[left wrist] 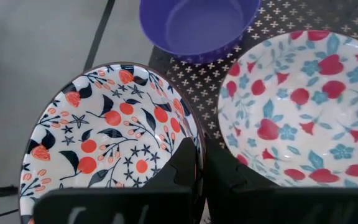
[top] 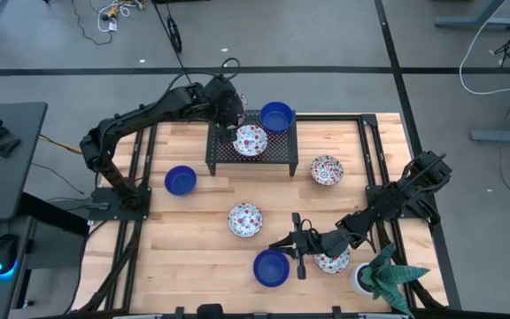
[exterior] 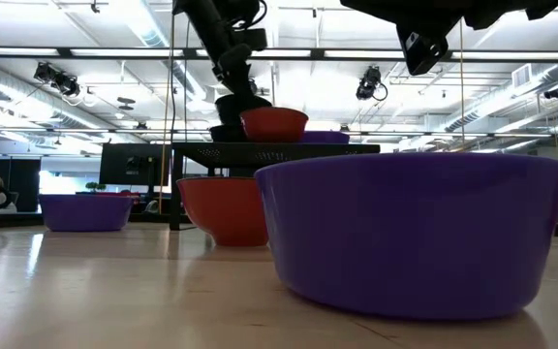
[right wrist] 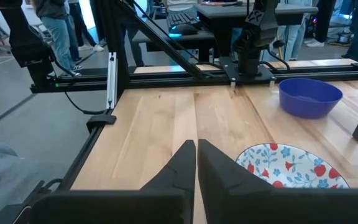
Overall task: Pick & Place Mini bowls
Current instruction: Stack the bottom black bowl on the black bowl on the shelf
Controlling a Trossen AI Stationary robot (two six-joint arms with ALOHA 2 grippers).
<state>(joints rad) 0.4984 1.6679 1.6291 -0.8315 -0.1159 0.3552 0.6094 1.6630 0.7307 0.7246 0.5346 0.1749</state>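
My left gripper (left wrist: 199, 165) is at the black mesh rack (top: 277, 158) on the table's far side, shut on a floral mini bowl with dark-blue leaves and orange berries (left wrist: 104, 130). Beside it on the rack stand a red-and-blue floral bowl (left wrist: 303, 99) and a cobalt blue bowl (left wrist: 197, 25); both show in the high view, floral (top: 251, 141) and blue (top: 276, 116). My right gripper (right wrist: 196, 155) is shut and touches nothing, well above the near side of the table (top: 293, 243), between a floral bowl (top: 245, 220) and a blue bowl (top: 271, 268). My left gripper pinches the dark-leaved bowl by its rim (left wrist: 194, 140), on the side nearest the neighbouring floral bowl. One finger (left wrist: 180, 168) is inside the bowl and the other (left wrist: 229, 177) outside. The bowl stays open side up at the rack's far-left corner; whether its base rests there I cannot tell.
Other bowls rest on the wood: blue (top: 181, 181) at left, floral (top: 327, 170) right of the rack, floral (top: 332, 260) under my right arm. A white pot with a green plant (top: 379, 276) stands at the near right corner. Bare wood lies left of the right gripper.
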